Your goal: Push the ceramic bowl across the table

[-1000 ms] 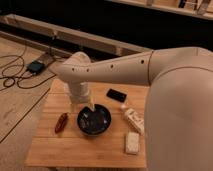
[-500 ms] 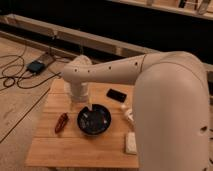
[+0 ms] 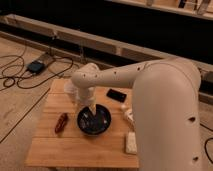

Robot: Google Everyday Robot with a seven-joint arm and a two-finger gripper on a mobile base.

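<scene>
Your tool point(image 3: 92, 111) reaches down into the ceramic bowl point(image 3: 102, 125) near its back rim; it is partly open. The bowl sits around the middle of the bench point(image 3: 75, 149), so most of the crossing likely remains.

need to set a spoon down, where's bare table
Free: the front of the table, between the ceramic bowl and near edge. Crowded: the right side with the pale block and black slab, and the middle, where the gripper sits over the bowl.
</scene>
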